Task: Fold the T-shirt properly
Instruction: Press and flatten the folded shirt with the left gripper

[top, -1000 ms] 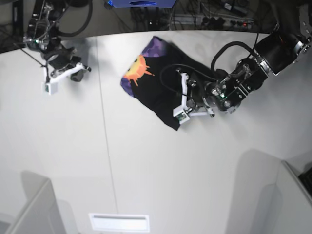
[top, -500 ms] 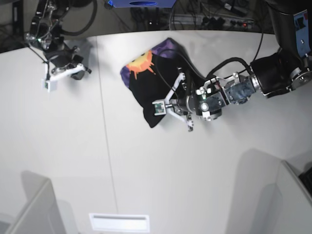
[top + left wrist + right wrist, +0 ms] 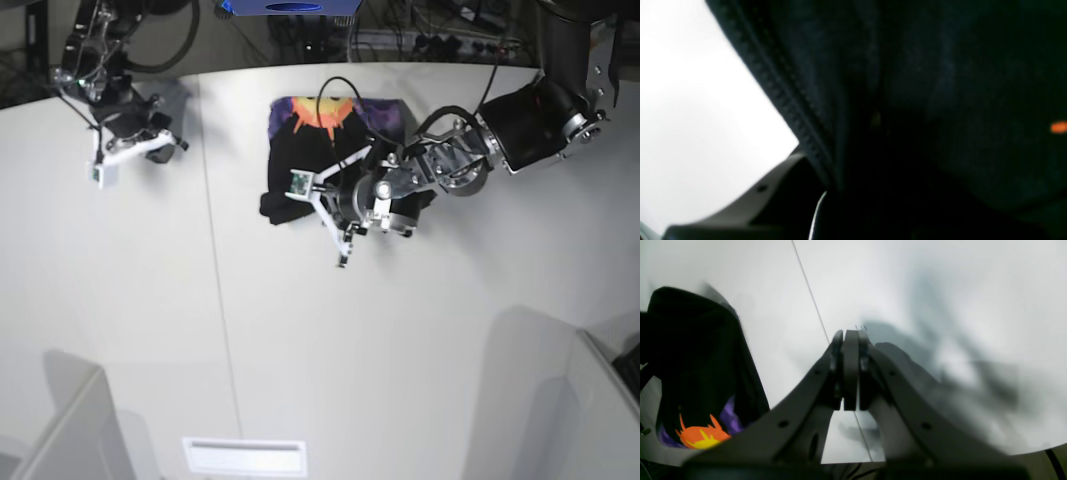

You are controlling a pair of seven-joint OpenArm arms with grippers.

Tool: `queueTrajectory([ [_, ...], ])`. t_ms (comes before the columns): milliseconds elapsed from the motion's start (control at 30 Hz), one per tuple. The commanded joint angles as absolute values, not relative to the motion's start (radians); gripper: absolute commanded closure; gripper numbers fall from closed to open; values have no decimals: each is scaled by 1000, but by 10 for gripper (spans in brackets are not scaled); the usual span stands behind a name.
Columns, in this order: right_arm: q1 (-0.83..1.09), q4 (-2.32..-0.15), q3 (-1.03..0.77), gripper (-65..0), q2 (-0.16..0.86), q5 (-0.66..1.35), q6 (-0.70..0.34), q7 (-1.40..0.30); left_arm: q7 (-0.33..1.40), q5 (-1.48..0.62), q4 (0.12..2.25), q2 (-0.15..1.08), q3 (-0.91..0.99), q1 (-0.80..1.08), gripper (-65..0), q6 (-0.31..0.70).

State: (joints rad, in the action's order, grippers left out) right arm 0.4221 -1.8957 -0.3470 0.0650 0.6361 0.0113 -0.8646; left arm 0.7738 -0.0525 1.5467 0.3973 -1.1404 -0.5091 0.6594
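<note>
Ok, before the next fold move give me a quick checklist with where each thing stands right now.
1. left gripper at the T-shirt: ok, its nearly shut fingers are at the near edge in the base view.
2. Grip on the cloth: cannot tell; the left wrist view is filled by dark fabric and a stitched hem.
3. right gripper free: ok, shut on nothing, above bare table, apart from the shirt.
4. Shirt flat and squared: not ok, it lies bunched, print at the far end.
5. Cable loop over the shirt: not ok, possible snag.
</note>
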Motion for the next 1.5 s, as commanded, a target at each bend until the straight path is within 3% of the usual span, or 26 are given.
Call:
queueTrajectory([
  [0,418,-1910,-352,0,73,647,10,-849,763,-61,1543,392,-1141,-518,0,667],
  [1100,398,-1910,-343,0,73,647,10,-854,857,-59,1484,352,-1130,-530,0,667],
  [1300,401,-1910,-343,0,73,647,10,-854,857,-59,1486,352,-1129,-559,-349,667],
  [1400,401,-1910,-343,0,73,647,10,-855,857,-61,1486,351,-1129,-581,-467,667],
  [1467,401,-1910,-343,0,73,647,10,-855,857,-61,1489,349,-1112,-590,-510,667],
])
